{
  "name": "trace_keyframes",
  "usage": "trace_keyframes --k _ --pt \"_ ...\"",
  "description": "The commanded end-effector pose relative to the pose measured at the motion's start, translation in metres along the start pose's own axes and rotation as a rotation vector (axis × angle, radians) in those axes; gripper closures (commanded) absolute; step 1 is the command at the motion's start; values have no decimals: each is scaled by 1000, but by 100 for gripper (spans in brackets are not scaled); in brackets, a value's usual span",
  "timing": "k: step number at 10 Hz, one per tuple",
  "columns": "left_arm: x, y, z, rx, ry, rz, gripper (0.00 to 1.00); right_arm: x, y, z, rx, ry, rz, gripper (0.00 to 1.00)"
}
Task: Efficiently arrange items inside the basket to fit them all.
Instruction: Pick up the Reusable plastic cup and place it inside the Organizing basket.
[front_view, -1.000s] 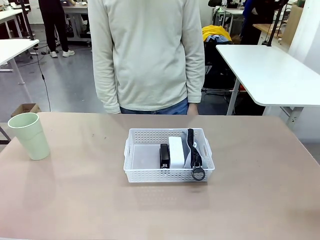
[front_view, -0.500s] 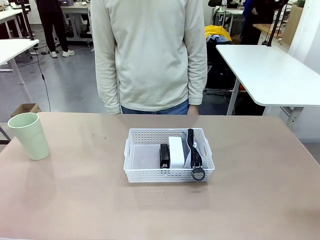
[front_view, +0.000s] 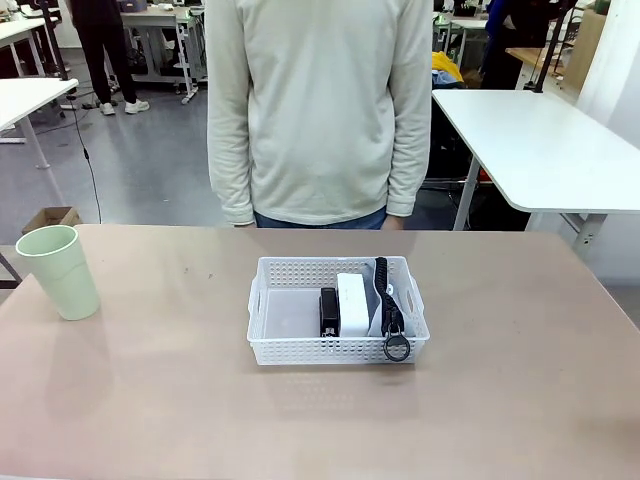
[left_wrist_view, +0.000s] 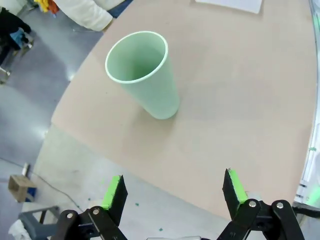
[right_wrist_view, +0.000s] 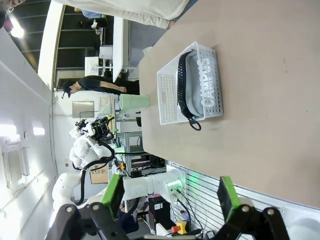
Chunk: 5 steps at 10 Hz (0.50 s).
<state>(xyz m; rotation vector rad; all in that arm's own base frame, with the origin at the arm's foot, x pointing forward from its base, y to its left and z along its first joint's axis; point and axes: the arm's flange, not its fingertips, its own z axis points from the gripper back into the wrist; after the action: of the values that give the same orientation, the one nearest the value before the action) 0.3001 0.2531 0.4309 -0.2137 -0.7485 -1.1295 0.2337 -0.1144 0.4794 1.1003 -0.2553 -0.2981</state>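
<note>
Basket (front_view: 330, 350) sits mid-table with the black stapler (front_view: 329, 311), white boxy device (front_view: 352, 303) and grey pouch (right_wrist_view: 202, 87) packed side by side toward its right. The pale green cup (front_view: 60, 272) stands upright well apart at the table's (front_view: 150, 400) left edge, with open tabletop between. A person (front_view: 320, 110) stands just behind the far edge. Left gripper (left_wrist_view: 174, 187) and right gripper (right_wrist_view: 171, 192) hang with fingers spread wide, holding nothing.

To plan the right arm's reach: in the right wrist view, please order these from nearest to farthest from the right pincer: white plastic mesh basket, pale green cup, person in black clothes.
1. White plastic mesh basket, nearest the right pincer, on the beige table.
2. Pale green cup, beyond the basket, at the table's edge.
3. Person in black clothes, farthest, past the table.
</note>
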Motion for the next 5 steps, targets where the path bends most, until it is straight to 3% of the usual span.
trace_keyframes --k 1,5 --pt "-7 4 -38 88 -94 -86 0 0 -2 0 -4 2 25 0" --pt "-35 26 -94 200 -84 -45 0 0 -2 0 -4 2 25 0"
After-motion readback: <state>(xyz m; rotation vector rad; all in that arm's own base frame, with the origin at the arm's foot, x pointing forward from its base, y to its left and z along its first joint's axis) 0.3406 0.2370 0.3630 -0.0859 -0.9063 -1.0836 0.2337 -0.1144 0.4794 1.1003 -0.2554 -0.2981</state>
